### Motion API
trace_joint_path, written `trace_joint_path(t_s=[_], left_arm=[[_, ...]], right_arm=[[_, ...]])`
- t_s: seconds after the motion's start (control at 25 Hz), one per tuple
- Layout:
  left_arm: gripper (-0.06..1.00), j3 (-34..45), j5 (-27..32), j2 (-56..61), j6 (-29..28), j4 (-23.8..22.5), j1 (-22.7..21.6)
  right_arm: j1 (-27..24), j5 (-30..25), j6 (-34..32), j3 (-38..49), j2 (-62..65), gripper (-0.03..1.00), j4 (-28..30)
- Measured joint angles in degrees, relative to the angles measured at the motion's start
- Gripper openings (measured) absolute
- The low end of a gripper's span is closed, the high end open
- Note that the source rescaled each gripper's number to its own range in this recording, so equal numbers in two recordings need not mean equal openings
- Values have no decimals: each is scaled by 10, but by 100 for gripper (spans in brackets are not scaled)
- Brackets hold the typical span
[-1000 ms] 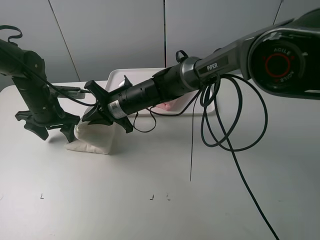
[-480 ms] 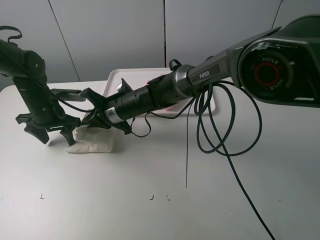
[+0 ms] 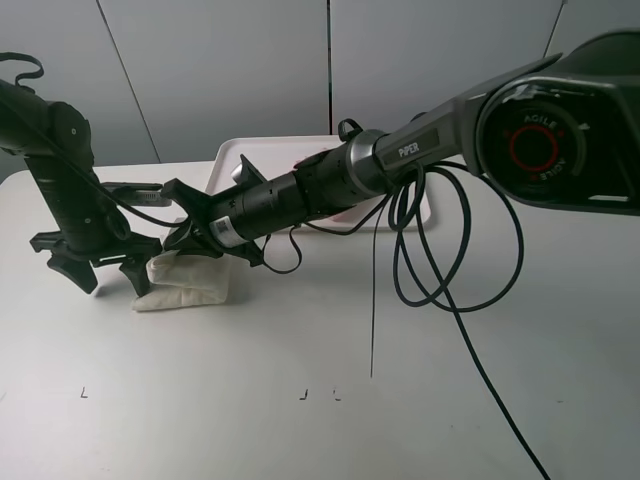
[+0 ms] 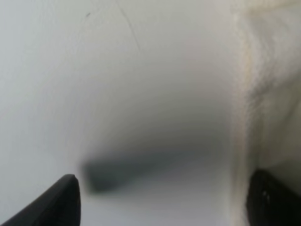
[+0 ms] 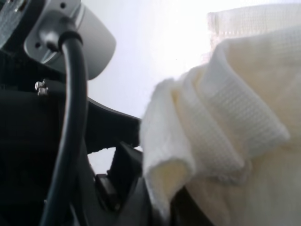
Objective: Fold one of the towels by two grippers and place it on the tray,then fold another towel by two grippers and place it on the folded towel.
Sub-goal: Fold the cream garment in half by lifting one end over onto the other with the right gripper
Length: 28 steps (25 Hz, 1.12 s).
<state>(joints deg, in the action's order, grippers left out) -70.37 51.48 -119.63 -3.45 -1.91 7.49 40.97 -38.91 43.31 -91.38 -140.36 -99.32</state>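
Cream towel (image 3: 185, 283) lies folded near surface's (image 3: 300, 420) left edge, not yet on tray. Left gripper (image 3: 95, 268) straddles its left end, jaws apart, holding nothing. Right gripper (image 3: 205, 238) clamped on towel's right fold, likely to let go of it. Tray (image 3: 235, 155) at far edge; pink towel (image 3: 335, 212) barely visible behind arm.

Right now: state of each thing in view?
Cream towel: folded, bunched, lying on the table, not yet on the tray.
Pink towel: on the tray, mostly hidden behind the right arm.
Tray: flat on the table, behind the arms.
Left tool: open, at the cream towel's left edge.
Right tool: shut on a fold of the cream towel.
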Motion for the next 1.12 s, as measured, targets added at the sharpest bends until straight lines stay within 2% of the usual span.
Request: trace_joint_path(t_s=[0.36, 0.72, 0.96, 1.04, 1.12], left_arm=[[93, -82, 81, 23, 20, 9, -39], [93, -132, 102, 23, 40, 34, -39], [93, -168, 126, 23, 60, 48, -39], [93, -171, 127, 23, 64, 55, -39], [93, -173, 127, 23, 67, 58, -39]], right_arm=[[0, 9, 4, 0, -1, 0, -5], [1, 36, 14, 0, -1, 0, -5], [27, 108, 14, 0, -1, 1, -5], [40, 133, 14, 0, -1, 11, -6], [52, 149, 14, 0, -1, 31, -6]])
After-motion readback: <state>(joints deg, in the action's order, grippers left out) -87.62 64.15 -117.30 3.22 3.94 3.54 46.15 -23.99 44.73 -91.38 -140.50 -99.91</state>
